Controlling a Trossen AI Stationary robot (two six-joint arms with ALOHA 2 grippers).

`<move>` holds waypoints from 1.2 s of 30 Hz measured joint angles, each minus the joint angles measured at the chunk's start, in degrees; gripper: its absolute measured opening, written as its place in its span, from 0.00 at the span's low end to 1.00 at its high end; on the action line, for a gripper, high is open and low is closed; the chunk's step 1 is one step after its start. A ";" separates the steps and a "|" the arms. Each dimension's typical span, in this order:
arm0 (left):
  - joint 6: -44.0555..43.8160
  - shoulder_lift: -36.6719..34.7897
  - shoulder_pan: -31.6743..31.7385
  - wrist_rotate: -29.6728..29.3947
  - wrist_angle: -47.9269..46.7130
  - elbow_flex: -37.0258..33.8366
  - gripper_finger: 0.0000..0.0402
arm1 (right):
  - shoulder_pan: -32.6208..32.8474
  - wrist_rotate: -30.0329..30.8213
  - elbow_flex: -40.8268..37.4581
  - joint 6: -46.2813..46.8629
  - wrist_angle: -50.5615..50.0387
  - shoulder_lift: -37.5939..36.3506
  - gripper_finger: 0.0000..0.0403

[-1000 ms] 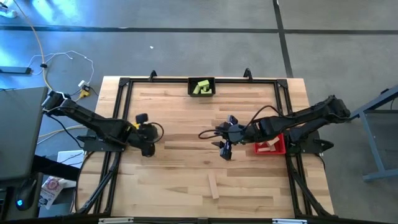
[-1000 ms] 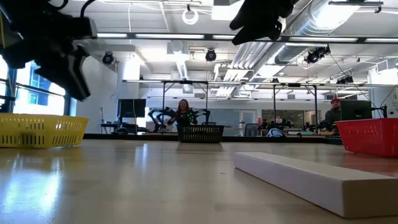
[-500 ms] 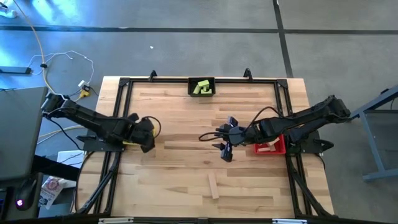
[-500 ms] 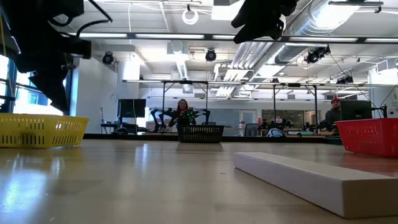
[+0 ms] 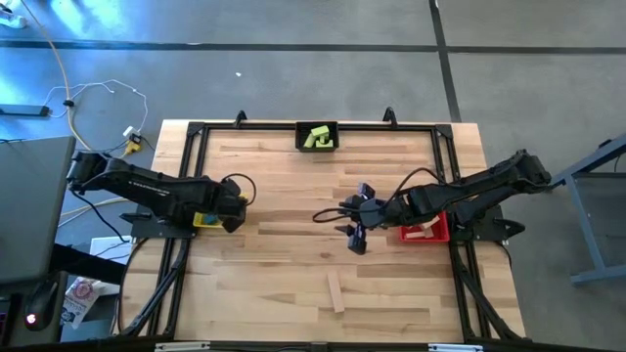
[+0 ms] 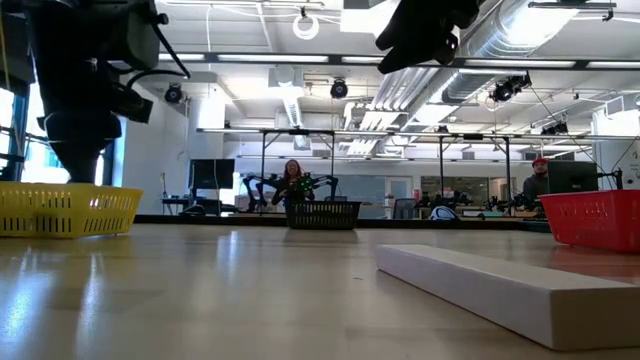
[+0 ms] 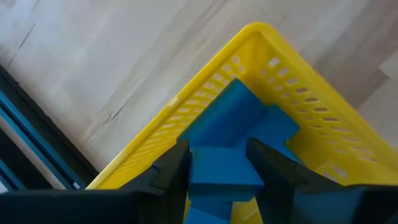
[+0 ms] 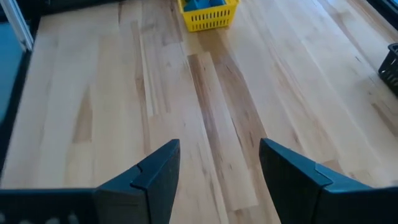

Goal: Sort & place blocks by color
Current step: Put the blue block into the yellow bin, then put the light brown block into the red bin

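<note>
The left gripper (image 5: 232, 202) hung over the yellow bin (image 5: 203, 221) at the table's (image 5: 293, 264) nine o'clock edge. In the left wrist view a blue block (image 7: 222, 173) sat between its two fingers (image 7: 173, 171), directly above other blue blocks (image 7: 239, 115) lying inside the bin; whether the fingers were pinching that block or had let it go could not be told. The right gripper (image 5: 354, 235) hovered near the table's centre, toward three o'clock, its jaws spread wide around nothing, bare wood below them in the right wrist view. Just beside it at three o'clock stood the red bin (image 5: 426, 229) holding plain wood pieces (image 5: 423, 231). At twelve o'clock the black bin (image 5: 317, 137) held lime green blocks (image 5: 318, 138). One plain wood bar (image 5: 335, 290) lay loose on the table toward six o'clock, well apart from both grippers
</note>
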 joint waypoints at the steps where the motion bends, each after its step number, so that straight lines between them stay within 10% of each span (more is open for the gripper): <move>1: 0.00 0.33 0.21 0.00 0.00 0.00 0.33 | 0.00 -0.02 0.00 -0.67 -0.38 0.00 0.51; 14: 5.10 2.03 2.03 3.30 0.02 0.02 0.54 | -3.59 0.02 0.00 -9.80 -0.56 0.00 0.51; 36: 18.25 2.01 2.26 9.07 0.30 0.04 0.54 | -5.04 -2.56 8.06 -5.47 6.58 1.82 0.51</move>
